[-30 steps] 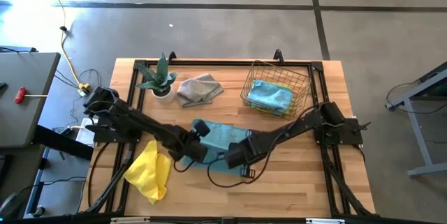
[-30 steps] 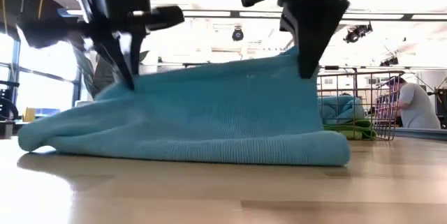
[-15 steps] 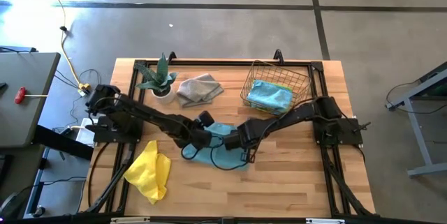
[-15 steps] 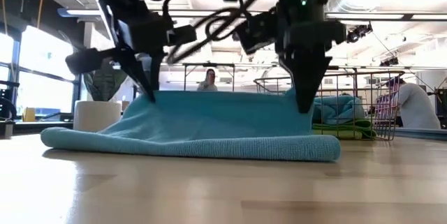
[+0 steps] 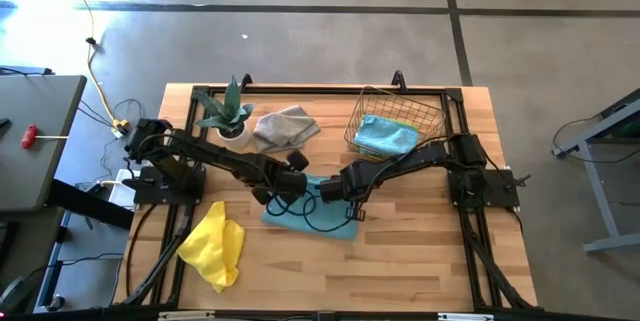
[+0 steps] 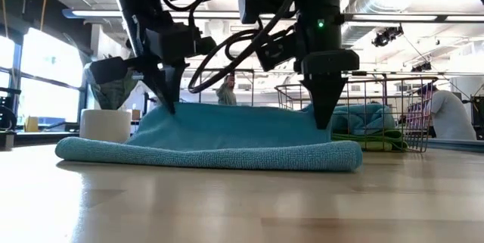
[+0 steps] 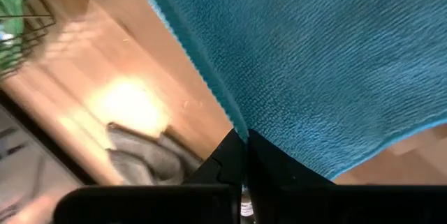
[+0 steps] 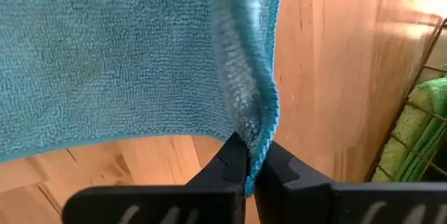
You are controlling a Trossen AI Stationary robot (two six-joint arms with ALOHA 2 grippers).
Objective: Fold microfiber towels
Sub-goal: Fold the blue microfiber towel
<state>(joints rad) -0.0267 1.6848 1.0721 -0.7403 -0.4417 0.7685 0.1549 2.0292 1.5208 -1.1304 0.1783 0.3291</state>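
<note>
At mid-table, both arms' fingers (image 6: pixel 168 105) pinch the folded blue towel's (image 5: pixel 318 213) far corners.

Two dark, jointed arms are showing black housings and looping black cables. The left gripper (image 6: pixel 168 107) and right gripper (image 6: pixel 322 119) are tapering into matte black wedge-shaped fingers; small green lights are glowing above the right one.

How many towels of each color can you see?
Blue: 2, the blue towel both grippers hold on the table, and the blue towel in the wire basket.
Green: 1 showing, the green towel under it in the basket.
Grey: 1, the grey towel.
Yellow: 1, the yellow towel.
Total: 5.
</note>
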